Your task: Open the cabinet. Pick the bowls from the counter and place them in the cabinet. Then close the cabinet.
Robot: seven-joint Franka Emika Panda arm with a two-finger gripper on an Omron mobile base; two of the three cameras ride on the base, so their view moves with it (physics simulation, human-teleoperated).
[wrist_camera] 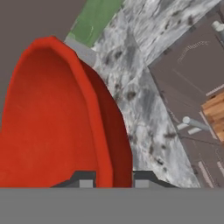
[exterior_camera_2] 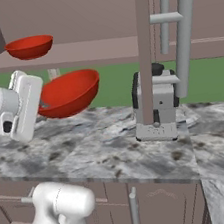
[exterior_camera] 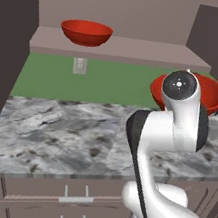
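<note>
Gripper (wrist_camera: 113, 178) pinches the rim of the second red bowl (exterior_camera_2: 68, 92), held tilted at left-centre above the counter (exterior_camera_2: 115, 154). Looks rigid, glossy, probably slippery; the rim seems the best hold. First bowl (exterior_camera: 86, 32) sits on the cabinet shelf (exterior_camera: 141, 53), upper left.

Glossy red bowls (exterior_camera_2: 70, 93), veined marble-like stone counter (exterior_camera: 51, 131), matt mauve-brown cabinet (exterior_camera: 123, 12).

My own arm (exterior_camera: 179, 123) is blocking half the held bowl (exterior_camera: 212, 96), and the coffee machine (exterior_camera_2: 159, 110) is partly hiding behind the cabinet door (exterior_camera_2: 145, 48).
</note>
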